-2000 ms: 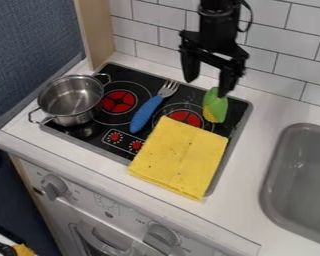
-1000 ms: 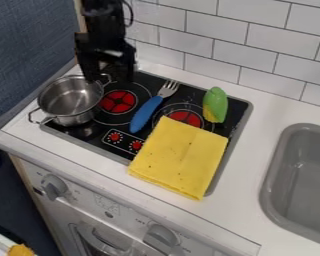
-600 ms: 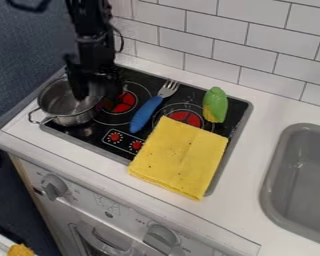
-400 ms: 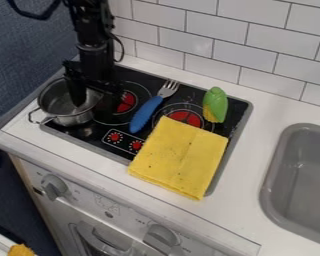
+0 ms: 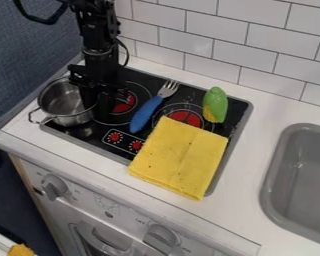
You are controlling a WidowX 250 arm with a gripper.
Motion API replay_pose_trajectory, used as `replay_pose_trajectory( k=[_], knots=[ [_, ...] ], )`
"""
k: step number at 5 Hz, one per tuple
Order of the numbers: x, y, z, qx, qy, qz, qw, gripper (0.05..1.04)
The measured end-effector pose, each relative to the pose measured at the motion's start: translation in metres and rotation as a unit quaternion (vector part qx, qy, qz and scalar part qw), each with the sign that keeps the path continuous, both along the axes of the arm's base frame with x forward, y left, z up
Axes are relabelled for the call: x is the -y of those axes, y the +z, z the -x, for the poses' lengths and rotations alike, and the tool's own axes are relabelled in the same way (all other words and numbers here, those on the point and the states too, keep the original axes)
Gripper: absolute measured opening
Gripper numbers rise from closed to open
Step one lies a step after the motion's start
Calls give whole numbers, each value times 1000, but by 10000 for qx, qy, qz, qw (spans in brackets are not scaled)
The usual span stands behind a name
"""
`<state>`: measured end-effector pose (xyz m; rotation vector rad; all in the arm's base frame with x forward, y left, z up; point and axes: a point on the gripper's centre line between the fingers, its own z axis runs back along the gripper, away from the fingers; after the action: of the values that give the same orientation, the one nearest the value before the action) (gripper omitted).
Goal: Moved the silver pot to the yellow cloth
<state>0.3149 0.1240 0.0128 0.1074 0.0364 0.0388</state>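
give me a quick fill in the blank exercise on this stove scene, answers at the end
Of the silver pot and the yellow cloth, the gripper is down at the ____.
The fork's handle is ____.
The centre of the burner beside the cloth is ____.
The sink is ____.

Missing words: pot; blue; red; grey

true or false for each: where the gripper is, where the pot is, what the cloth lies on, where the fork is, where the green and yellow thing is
The gripper is at the silver pot. True.
The silver pot sits on the yellow cloth. False: it stands apart from it.
The yellow cloth lies partly on the stove. True.
The blue-handled fork lies inside the pot. False: it lies on the stove.
The green and yellow object is in the sink. False: it is on the stove.
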Motion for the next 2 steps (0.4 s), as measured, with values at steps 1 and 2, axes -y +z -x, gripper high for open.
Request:
replay_pose_trajectory(
  k=[1,2],
  knots=[
    [1,0,-1,-3,-66,-24,10000,155],
    [3,3,0,31,-37,3,10000,82]
  ],
)
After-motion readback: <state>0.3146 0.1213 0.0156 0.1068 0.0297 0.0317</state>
